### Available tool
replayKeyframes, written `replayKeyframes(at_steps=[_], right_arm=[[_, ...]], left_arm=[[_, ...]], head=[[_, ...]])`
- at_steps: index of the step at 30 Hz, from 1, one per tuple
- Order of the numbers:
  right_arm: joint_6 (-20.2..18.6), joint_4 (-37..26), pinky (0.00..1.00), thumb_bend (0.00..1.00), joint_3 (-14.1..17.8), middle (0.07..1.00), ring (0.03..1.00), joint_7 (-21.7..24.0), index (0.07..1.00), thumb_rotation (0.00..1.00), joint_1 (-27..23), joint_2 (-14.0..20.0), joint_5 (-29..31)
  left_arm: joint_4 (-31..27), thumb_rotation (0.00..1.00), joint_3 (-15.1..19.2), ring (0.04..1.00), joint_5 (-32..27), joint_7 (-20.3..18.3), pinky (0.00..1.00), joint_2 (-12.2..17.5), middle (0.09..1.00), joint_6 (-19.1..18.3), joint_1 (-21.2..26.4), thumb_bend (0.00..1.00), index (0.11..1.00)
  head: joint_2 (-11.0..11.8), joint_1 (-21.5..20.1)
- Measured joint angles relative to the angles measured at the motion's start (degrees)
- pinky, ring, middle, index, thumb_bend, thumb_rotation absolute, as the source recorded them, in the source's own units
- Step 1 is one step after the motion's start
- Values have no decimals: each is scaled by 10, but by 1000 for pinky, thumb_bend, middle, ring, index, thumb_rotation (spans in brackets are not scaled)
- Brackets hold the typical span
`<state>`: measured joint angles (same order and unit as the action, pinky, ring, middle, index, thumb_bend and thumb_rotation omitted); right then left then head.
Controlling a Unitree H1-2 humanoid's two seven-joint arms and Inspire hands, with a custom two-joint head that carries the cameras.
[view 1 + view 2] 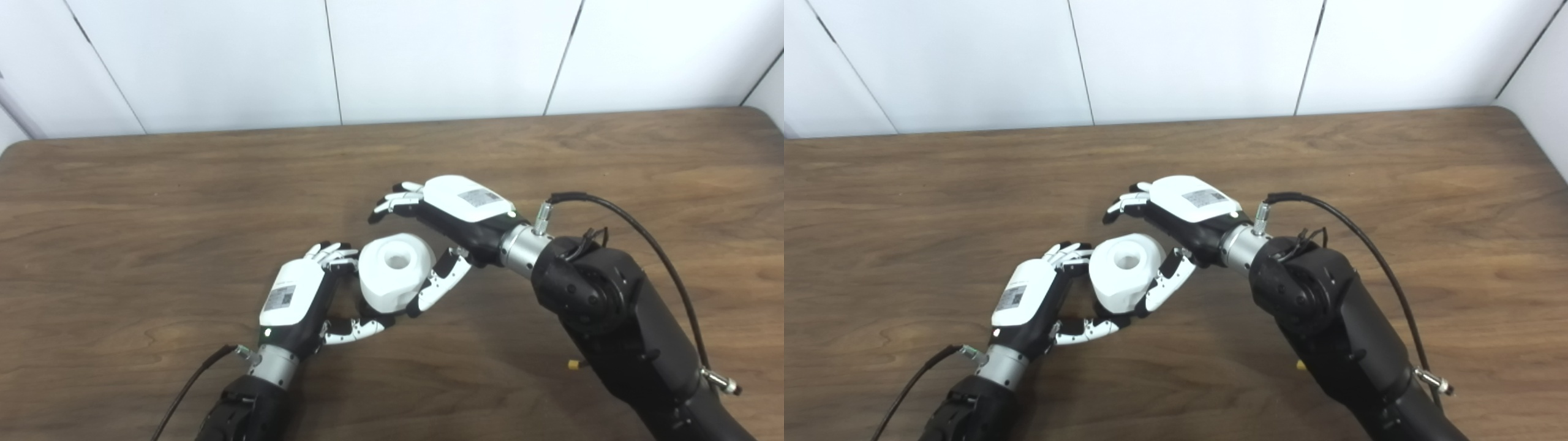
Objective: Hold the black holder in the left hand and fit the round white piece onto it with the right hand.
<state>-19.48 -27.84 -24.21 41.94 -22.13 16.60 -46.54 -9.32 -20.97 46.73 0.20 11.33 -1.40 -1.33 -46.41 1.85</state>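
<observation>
White round piece [395, 269] with a centre hole sits mid-counter [122, 202], gripped from the near-left by the left robot hand [300, 294]. Beyond it, the right robot hand [447, 211] hovers with spread fingers, thumb touching the piece's right side.

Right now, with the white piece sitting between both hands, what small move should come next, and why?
Probably draw the right hand back a little. Its fingers are spread above and behind the white piece, with only the thumb beside it, so it seems to be letting go. The left hand grips from the other side. The black holder is hidden, so the seating cannot be confirmed.
</observation>
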Motion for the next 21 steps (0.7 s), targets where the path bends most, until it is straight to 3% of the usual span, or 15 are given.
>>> replayKeyframes(at_steps=[8, 21], right_arm=[[0, -3, 915, 1000, 13, 1000, 1000, -5, 1000, 399, 5, -4, 3], [-5, -3, 941, 1000, 24, 1000, 1000, -11, 1000, 400, 10, -13, 1]], left_arm=[[0, 47, -1, 865, 0, 0, 929, 0, 770, 0, 1, 520, 487], [1, 50, 0, 863, 0, 0, 931, 0, 767, 0, 2, 521, 488]], head=[[0, 0], [1, -4]])
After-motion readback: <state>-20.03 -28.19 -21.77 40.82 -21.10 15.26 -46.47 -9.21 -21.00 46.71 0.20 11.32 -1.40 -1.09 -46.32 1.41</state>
